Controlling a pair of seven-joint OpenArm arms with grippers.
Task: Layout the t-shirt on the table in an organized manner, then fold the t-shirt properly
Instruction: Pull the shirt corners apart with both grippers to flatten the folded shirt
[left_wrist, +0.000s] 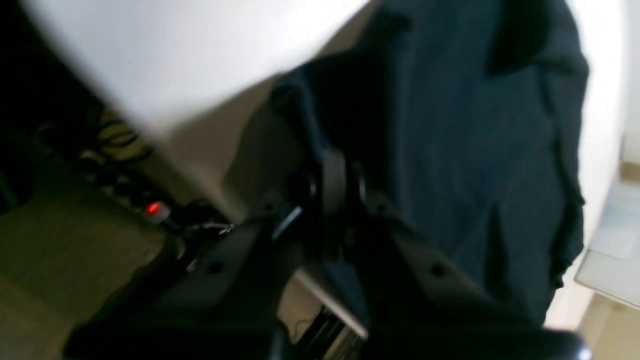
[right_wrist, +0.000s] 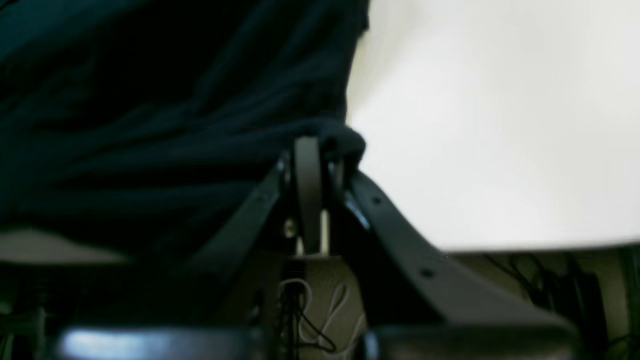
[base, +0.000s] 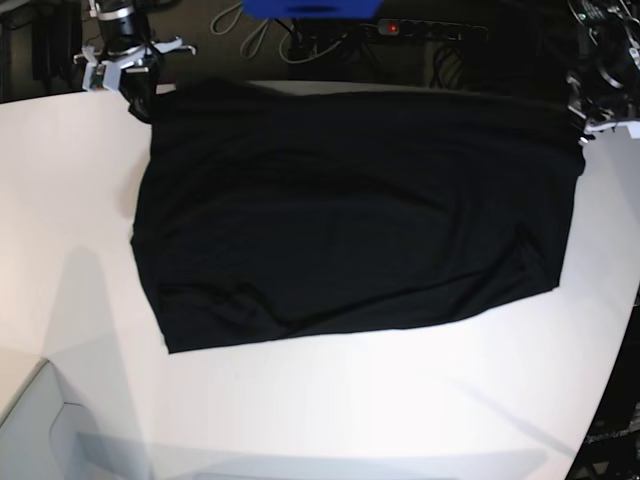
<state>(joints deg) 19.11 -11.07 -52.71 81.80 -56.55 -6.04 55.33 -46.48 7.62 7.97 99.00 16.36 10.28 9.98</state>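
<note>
The black t-shirt (base: 350, 220) lies spread on the white table (base: 300, 400) with its plain side up and its far edge stretched between both arms. At the far left corner, my right gripper (base: 145, 100) holds the cloth. At the far right corner, my left gripper (base: 578, 135) holds the other end. The left wrist view shows my left gripper (left_wrist: 335, 165) shut on a bunched edge of the t-shirt (left_wrist: 475, 150), over the table (left_wrist: 175, 60) rim. In the right wrist view my right gripper (right_wrist: 320, 150) is shut on a fold of the t-shirt (right_wrist: 150, 125) beside bare table (right_wrist: 500, 125).
A power strip with a red light (base: 390, 28) and cables lie on the floor beyond the far edge, next to a blue object (base: 310, 8). A pale box (base: 30, 430) sits at the near left corner. The table edge curves away at the right.
</note>
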